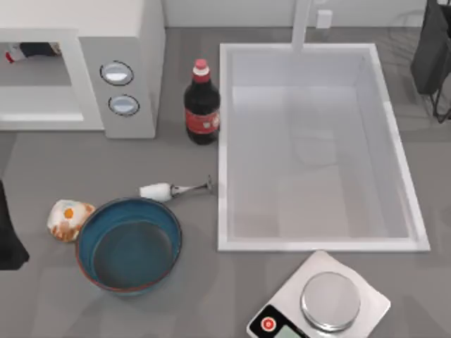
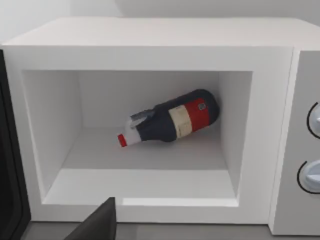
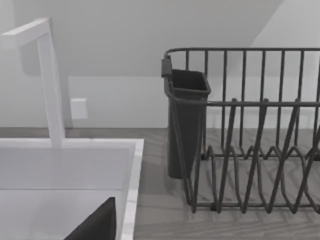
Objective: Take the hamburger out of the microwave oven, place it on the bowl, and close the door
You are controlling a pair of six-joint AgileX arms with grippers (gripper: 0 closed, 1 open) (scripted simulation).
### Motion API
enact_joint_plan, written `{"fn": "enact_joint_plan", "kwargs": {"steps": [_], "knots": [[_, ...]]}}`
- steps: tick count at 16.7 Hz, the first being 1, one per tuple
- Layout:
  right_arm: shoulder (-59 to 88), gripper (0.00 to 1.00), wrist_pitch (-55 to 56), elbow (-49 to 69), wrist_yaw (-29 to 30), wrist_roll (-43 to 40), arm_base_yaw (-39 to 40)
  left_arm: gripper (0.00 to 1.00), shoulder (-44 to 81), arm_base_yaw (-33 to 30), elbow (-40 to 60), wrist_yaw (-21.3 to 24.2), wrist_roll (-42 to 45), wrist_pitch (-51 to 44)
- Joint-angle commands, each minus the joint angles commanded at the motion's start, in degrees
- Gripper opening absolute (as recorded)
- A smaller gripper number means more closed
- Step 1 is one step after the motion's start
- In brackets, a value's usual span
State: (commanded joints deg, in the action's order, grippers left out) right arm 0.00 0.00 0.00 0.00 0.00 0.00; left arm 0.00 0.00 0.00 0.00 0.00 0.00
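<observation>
At lower left of the top view you find the hamburger (image 1: 68,219) on the table, touching the outer left rim of the bowl (image 1: 169,229). You see the microwave oven (image 1: 134,42) at upper left, cavity open, a dark bottle (image 2: 172,121) lying on its side within. Your left gripper (image 2: 97,225) sits before that opening, your right gripper (image 3: 97,222) to the right of the sink (image 3: 131,175); you cannot tell either claw's spread or hold.
</observation>
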Motion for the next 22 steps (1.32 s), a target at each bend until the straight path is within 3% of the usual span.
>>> {"fn": "enact_joint_plan", "kwargs": {"steps": [6,10,16,22], "knots": [[0.0,1.0,0.0,0.0,0.0,0.0,0.0,1.0,0.4,-1.1,1.2,0.0,1.2,-0.6],[0.0,1.0,0.0,0.0,0.0,0.0,0.0,1.0,3.6,-8.9,10.9,0.2,9.9,-5.1],[0.0,1.0,0.0,0.0,0.0,0.0,0.0,1.0,11.3,-31.6,42.5,1.2,34.5,-17.6],[0.0,1.0,0.0,0.0,0.0,0.0,0.0,1.0,19.1,-62.2,90.1,3.1,65.3,-32.7]]}}
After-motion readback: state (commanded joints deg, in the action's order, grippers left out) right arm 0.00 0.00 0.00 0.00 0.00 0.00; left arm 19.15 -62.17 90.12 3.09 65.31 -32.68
